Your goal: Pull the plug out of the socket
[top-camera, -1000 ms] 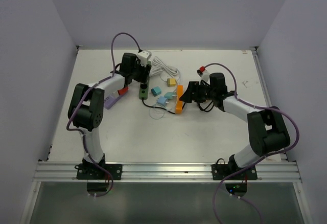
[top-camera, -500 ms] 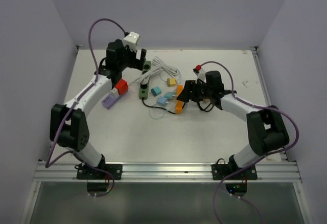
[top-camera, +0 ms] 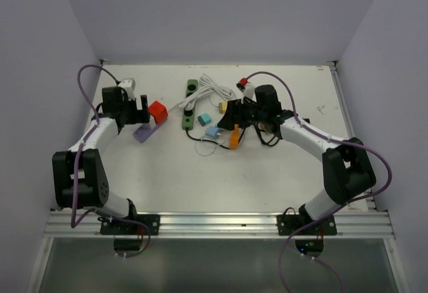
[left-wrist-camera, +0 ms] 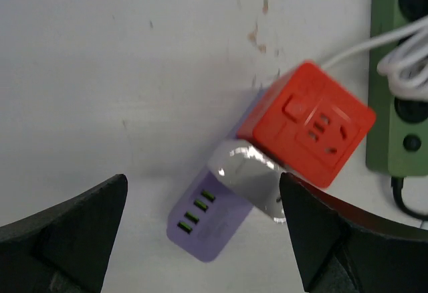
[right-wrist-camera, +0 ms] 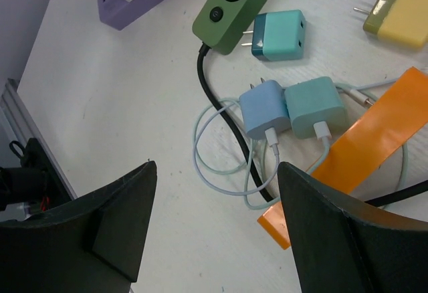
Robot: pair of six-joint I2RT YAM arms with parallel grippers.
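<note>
One worktop (top-camera: pixel 200 179), white, walled on three sides, carries everything you see listed here. One left arm (top-camera: pixel 100 129) stretches toward the far-left corner. Your left gripper (left-wrist-camera: pixel 203 179) hangs there with its jaws spread wide and nothing between them, above the purple strip and the cube. One right arm (top-camera: pixel 301 132) reaches in from the right edge to mid-worktop. Your right gripper (right-wrist-camera: pixel 216 166) likewise stands parted and grips nothing, poised over the chargers and the orange strip. One socket (top-camera: pixel 190 104), dark green and long, lies far-to-near just left of centre, closer to the far edge. One orange strip (top-camera: pixel 235 136) lies just right of the chargers, near centre. One purple strip (top-camera: pixel 142 133) lies toward the left edge, well apart from the socket. One cube (left-wrist-camera: pixel 307 122), red, touches the purple strip's far end. One white cord (top-camera: pixel 212 92) is coiled by the far edge, with one run crossing the socket to the cube. One black cord (right-wrist-camera: pixel 221 119) leaves the socket's near end and crosses the chargers' pale thin cables. One teal charger (right-wrist-camera: pixel 281 35) sits just beside the socket's near end. One blue charger (right-wrist-camera: pixel 262 116) and one green charger (right-wrist-camera: pixel 314 109) lie side by side, touching. One yellow charger (right-wrist-camera: pixel 401 15) lies apart from them, nearer the far edge. The cube's own white body lies against the purple strip beneath your left gripper.
</note>
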